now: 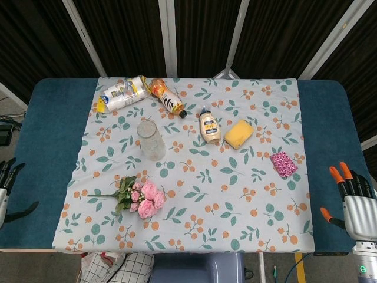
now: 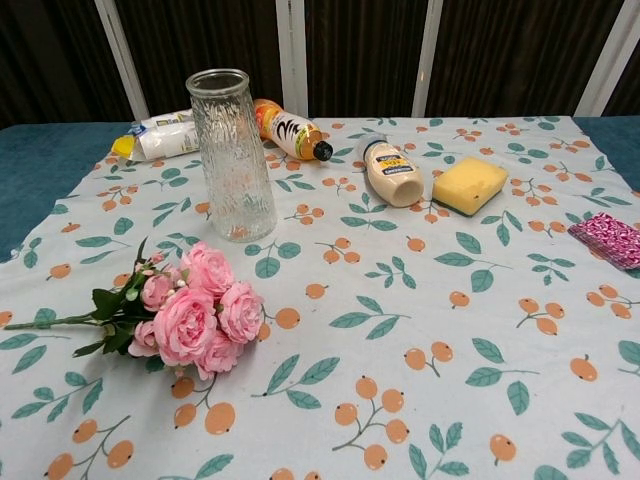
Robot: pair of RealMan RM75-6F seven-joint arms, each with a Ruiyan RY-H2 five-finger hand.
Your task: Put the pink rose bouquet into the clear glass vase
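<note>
Cloth (image 1: pixel 235 177): pale, printed with green leaves and orange berries. Worktop (image 1: pixel 53 135): teal. Rose bouquet (image 2: pixel 190 310): pink blooms, green leaves. Sponge (image 2: pixel 469 184): yellow. Right hand (image 1: pixel 356 209): silver, orange-tipped fingers (image 1: pixel 334 173).

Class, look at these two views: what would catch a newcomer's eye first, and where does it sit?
The pink rose bouquet stands out, lying on its side near the front left of the floral cloth. Behind it stands the tall clear glass vase, upright and empty. At the far right edge lies a small bright pink packet.
</note>
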